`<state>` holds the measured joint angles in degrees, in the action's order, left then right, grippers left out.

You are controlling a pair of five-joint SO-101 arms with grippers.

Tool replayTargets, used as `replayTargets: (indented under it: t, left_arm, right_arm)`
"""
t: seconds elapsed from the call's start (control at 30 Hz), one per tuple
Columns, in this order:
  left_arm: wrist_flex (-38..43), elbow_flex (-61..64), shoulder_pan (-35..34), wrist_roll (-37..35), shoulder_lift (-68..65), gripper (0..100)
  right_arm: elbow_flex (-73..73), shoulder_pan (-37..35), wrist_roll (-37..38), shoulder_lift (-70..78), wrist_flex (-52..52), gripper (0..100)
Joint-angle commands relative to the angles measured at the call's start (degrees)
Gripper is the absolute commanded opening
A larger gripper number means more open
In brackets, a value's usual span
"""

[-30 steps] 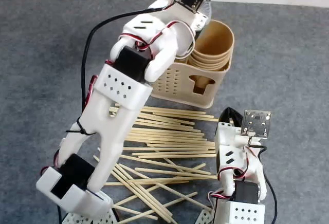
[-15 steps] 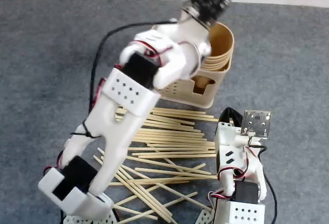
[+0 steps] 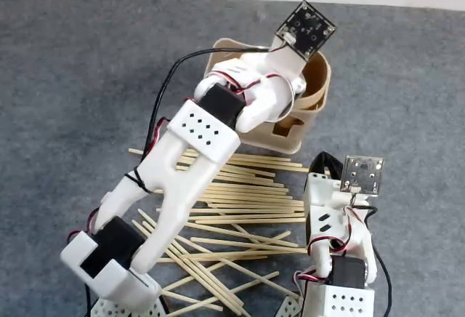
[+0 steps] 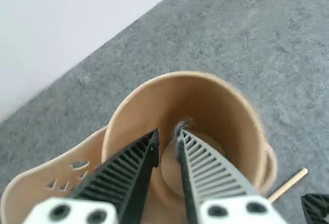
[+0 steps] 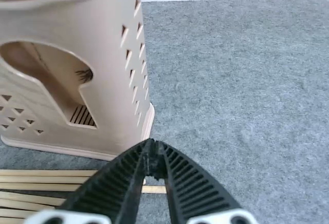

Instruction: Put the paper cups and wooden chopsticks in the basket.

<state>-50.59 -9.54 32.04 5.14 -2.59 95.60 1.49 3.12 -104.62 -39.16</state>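
Dozens of wooden chopsticks lie strewn across the grey mat in the high view, just in front of the beige basket and none of them inside it. A stack of paper cups stands in the right end of the basket. The left arm stretches from the near left corner up to the basket, its wrist above the cups. The right arm sits folded at the near right, beside the chopsticks. From the left wrist, the left gripper hangs over the mouth of the top cup, its jaws parted by a narrow gap with nothing between them. One chopstick end shows on the mat past the cup. From the right wrist, the right gripper is low over the mat, jaws closed tip to tip on nothing. It faces the basket's perforated wall, with chopsticks lying flat near the basket's foot.
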Motion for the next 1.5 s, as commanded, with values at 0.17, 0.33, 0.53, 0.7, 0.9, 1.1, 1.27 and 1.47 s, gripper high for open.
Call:
replayTargets:
  t: [0.17, 0.33, 0.53, 0.7, 0.9, 1.1, 1.27, 1.47]
  left_arm:
    - [-7.6, -8.7, -1.1, 0.1, 11.1, 8]
    - [-16.9, -8.2, -5.8, 0.2, 18.1, 8]
    - [-25.3, -5.8, -14.8, 0.2, 24.2, 8]
    - [-27.3, 4.3, -18.2, 0.2, 30.9, 8]
    - [-27.0, 20.0, -19.8, 5.8, 40.8, 8]
    - [-27.0, 34.1, -19.6, 13.6, 46.2, 8]
    - [-27.0, 41.9, -18.5, 19.7, 46.2, 8]
    - [-27.0, 48.5, -13.5, 25.0, 46.1, 15]
  right_arm:
    - [1.1, -0.4, 0.7, -0.8, 1.2, 0.9]
    - [1.1, -0.4, 0.7, -0.8, 1.2, 0.9]
    - [1.1, -0.4, 0.7, -0.8, 1.2, 0.9]
    - [1.1, -0.4, 0.7, -0.8, 1.2, 0.9]
    - [1.1, -0.6, 0.7, -0.8, 1.2, 0.9]
    - [1.1, -0.5, 0.7, -0.8, 1.2, 0.9]
    - [1.1, -0.4, 0.7, -0.8, 1.2, 0.9]
    - [1.1, -0.4, 0.7, -0.8, 1.2, 0.9]
